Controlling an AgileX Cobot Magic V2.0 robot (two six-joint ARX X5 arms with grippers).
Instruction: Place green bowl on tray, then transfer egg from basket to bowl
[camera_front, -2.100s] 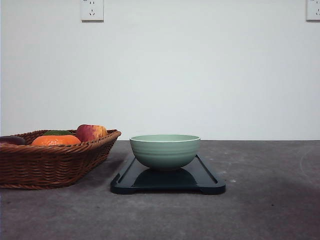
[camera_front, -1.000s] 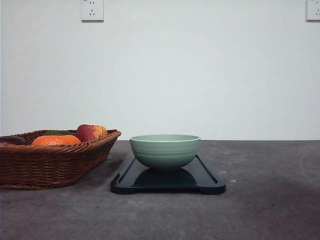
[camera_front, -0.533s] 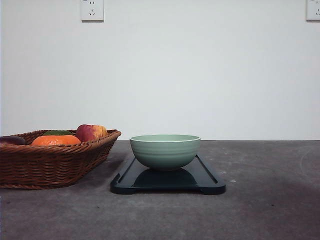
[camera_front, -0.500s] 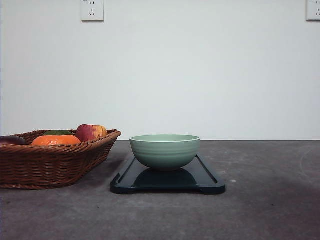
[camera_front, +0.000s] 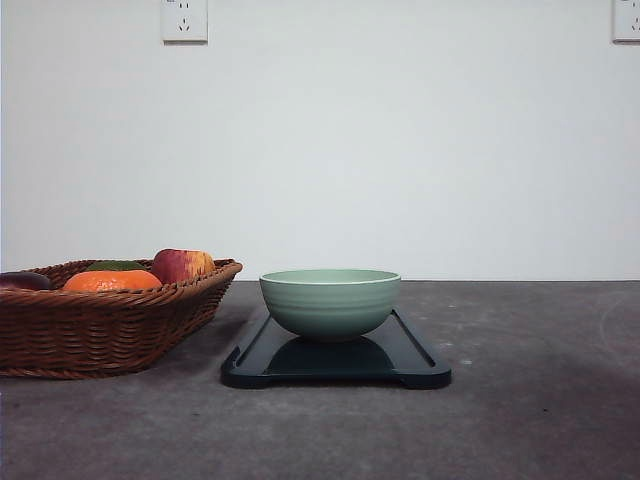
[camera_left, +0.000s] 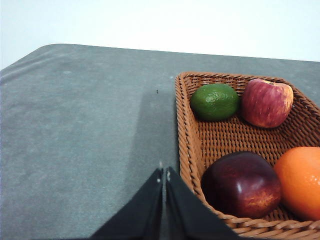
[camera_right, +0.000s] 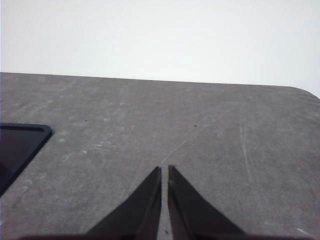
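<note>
Now ribbed green bowl (camera_front: 330, 303) on flat dark tray (camera_front: 410, 352); woven basket (camera_front: 100, 325) beside; both tools closed, empty.

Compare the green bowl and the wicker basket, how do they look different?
The green bowl is smooth, pale sage and round with faint ribs; the basket is brown woven wicker with a braided rim. The basket is wider and shallower; the bowl is narrower and deeper. The bowl stands on the dark tray; the basket sits on the table and holds fruit. Both are open-topped and upright.
</note>
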